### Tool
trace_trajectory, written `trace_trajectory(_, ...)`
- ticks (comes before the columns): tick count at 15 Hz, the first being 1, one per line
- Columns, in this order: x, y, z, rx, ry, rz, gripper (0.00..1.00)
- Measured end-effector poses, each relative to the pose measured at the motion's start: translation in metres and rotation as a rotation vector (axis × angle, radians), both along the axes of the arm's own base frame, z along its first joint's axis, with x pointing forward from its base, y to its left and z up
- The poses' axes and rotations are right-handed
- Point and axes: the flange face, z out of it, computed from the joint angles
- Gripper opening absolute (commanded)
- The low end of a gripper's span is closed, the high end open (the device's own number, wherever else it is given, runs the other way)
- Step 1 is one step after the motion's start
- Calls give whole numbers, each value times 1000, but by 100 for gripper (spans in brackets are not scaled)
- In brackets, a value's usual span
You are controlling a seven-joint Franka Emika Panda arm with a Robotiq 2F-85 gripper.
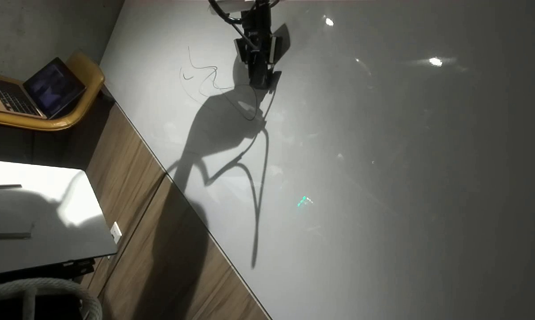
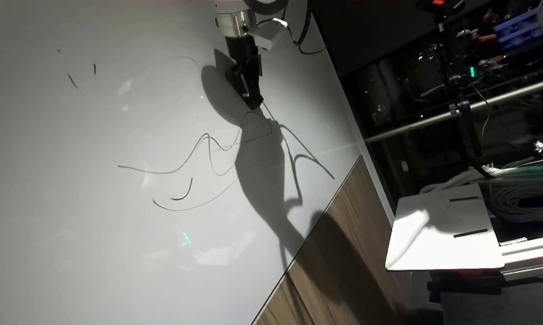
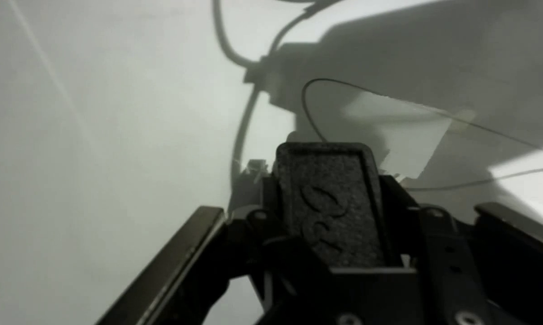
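Gripper (image 3: 329, 194) found pinching a dark rectangular eraser (image 3: 325, 169) by its long sides, the eraser held at the white board (image 1: 383, 222), inward of the edge bordered by wood panelling (image 1: 129, 146); contact with the board cannot be confirmed. Thin curling pen lines (image 2: 163, 173) run near the eraser, and a broad shadow (image 2: 262, 185) reaches that edge; two short dashes (image 2: 94, 69) lie farther from the panelling in an exterior view.

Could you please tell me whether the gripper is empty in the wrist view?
No, a dark rectangular block sits clamped in the gripper.
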Motion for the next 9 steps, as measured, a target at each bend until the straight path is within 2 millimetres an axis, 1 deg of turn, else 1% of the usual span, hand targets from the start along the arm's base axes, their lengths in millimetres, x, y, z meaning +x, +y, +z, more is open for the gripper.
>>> trace_trajectory(2, -3, 19, -9, 3, 14, 28, 31)
trace_trajectory(5, -12, 57, -10, -6, 31, 81, 31)
trace_trajectory(7, -21, 86, 0, -22, 45, 111, 31)
trace_trajectory(9, -31, 113, 18, -41, 48, 135, 31)
